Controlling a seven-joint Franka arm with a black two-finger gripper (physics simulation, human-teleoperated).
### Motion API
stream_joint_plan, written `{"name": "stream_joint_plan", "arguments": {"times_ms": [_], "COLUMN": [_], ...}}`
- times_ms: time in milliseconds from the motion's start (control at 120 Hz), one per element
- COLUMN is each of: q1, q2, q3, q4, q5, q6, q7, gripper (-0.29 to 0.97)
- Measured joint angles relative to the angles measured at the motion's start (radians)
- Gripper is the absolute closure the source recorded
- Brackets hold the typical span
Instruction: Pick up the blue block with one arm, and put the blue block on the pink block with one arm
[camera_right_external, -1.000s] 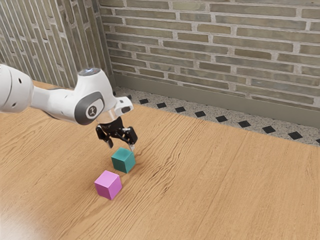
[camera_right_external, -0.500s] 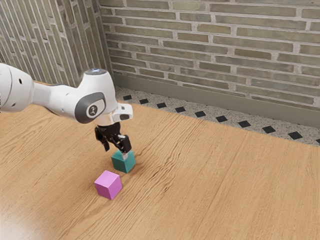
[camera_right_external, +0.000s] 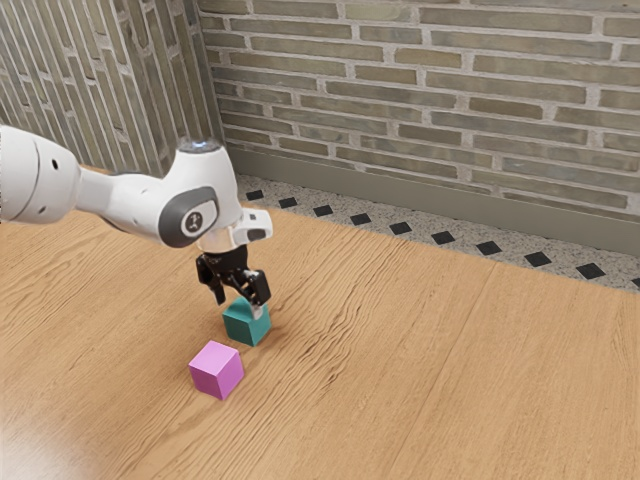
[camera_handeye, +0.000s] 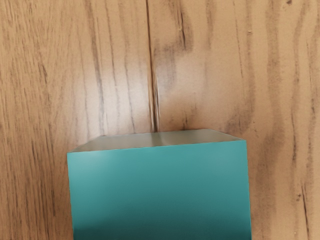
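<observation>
The blue block (camera_right_external: 246, 325), teal in colour, rests on the wooden table. My gripper (camera_right_external: 243, 303) hangs directly over it, open, with its black fingers spread at the block's upper edges and not pressing it. In the wrist view the blue block (camera_handeye: 160, 190) lies just under the hand, its top face and one side showing. The pink block (camera_right_external: 216, 369) stands on the table a short way in front of the blue one, toward the exterior view's lower left, apart from it.
The wooden table (camera_right_external: 430, 380) stretches wide toward the exterior view's right. A brick wall (camera_right_external: 430, 90) and a speckled floor strip with black diamonds (camera_right_external: 440, 235) run along the back. My white arm (camera_right_external: 120, 200) comes in from the exterior view's left.
My hand has turned about its axis and come down from above the blue block until the fingers reach its top. Neither block has moved.
</observation>
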Motion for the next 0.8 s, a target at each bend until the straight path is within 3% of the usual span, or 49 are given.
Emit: {"name": "stream_joint_plan", "arguments": {"times_ms": [433, 608, 800], "q1": [-0.011, -0.017, -0.016], "q2": [0.048, 0.054, 0.06], "q3": [0.01, 0.008, 0.009], "q4": [0.001, 0.002, 0.002], "q5": [0.029, 0.078, 0.085], "q6": [0.047, 0.062, 0.075], "q7": [-0.078, -0.086, -0.091], "gripper": [0.0, 0.0, 0.08]}}
